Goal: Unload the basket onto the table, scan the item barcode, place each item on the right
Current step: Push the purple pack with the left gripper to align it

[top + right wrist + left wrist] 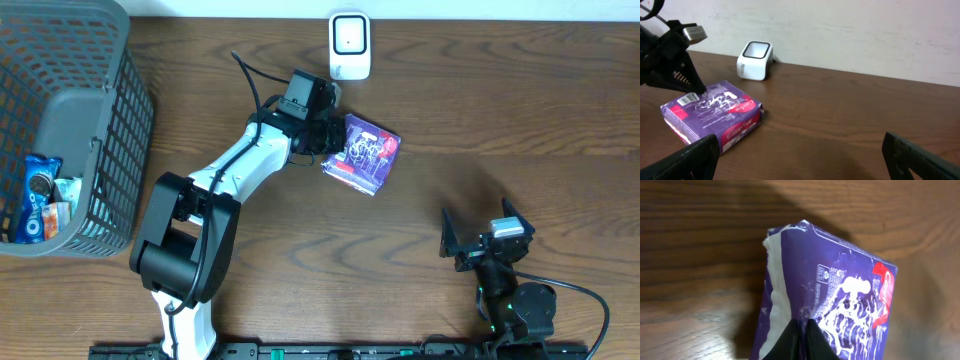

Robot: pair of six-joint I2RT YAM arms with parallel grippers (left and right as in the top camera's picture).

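Note:
The item is a purple soft pack (364, 153) with white swirls and a red side, lying on the wooden table just below the scanner. My left gripper (325, 141) is shut on its left edge; in the left wrist view the two black fingertips (800, 326) pinch the wrapper of the pack (840, 290). From the right wrist view the pack (715, 117) shows a white barcode label (688, 99) on its top face beside the left gripper (697, 88). My right gripper (480, 225) stands open at the lower right, with nothing between its fingers (800, 155).
A white barcode scanner (350, 45) stands at the table's back edge, its window (756, 50) facing up. A grey mesh basket (118, 120) with snack packets sits at the far left. A pale wall runs behind the table.

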